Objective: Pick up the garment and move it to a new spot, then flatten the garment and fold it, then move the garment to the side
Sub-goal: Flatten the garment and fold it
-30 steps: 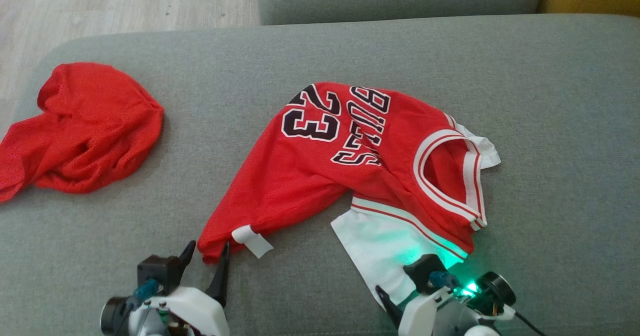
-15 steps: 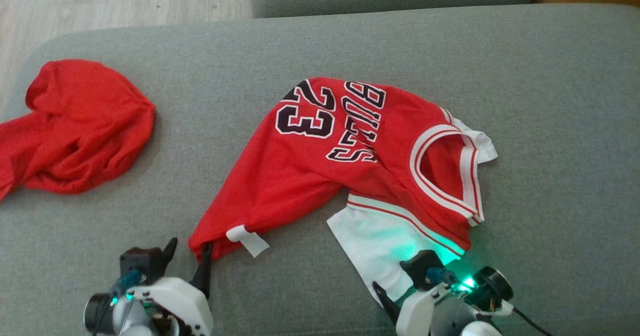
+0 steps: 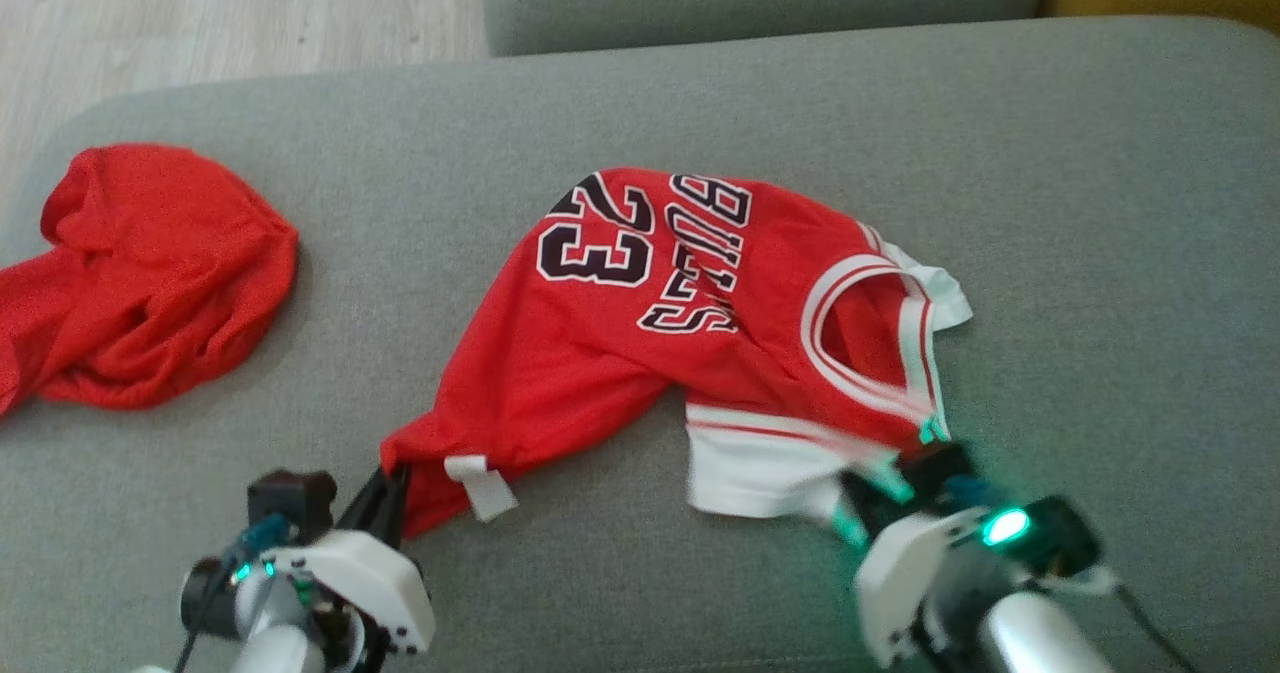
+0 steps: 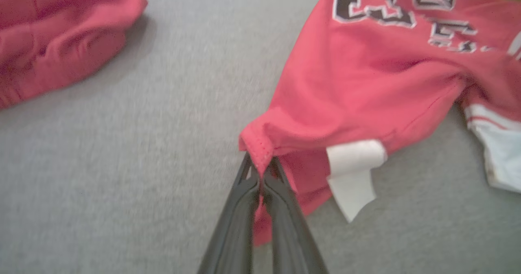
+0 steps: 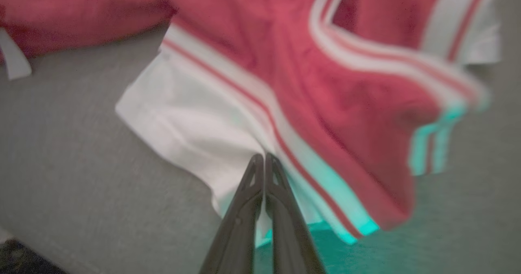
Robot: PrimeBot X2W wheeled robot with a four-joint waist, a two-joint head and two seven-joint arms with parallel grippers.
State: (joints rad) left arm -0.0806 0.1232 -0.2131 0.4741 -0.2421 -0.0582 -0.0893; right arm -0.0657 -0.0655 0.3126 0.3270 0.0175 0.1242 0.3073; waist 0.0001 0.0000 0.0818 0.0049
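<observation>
Both pincers are pinched shut on cloth: my left gripper (image 4: 260, 170) on a red hem corner just beside the white tag (image 4: 354, 160), my right gripper (image 5: 264, 162) on the edge of the white panel. The jersey (image 3: 640, 333) lies rumpled mid-cushion on the grey sofa (image 3: 1100, 253), well apart from a second red garment (image 3: 150, 273). It looks light and limp — I judge it will sag between my holds, so corners and banded hems, held wide apart, suit best.
</observation>
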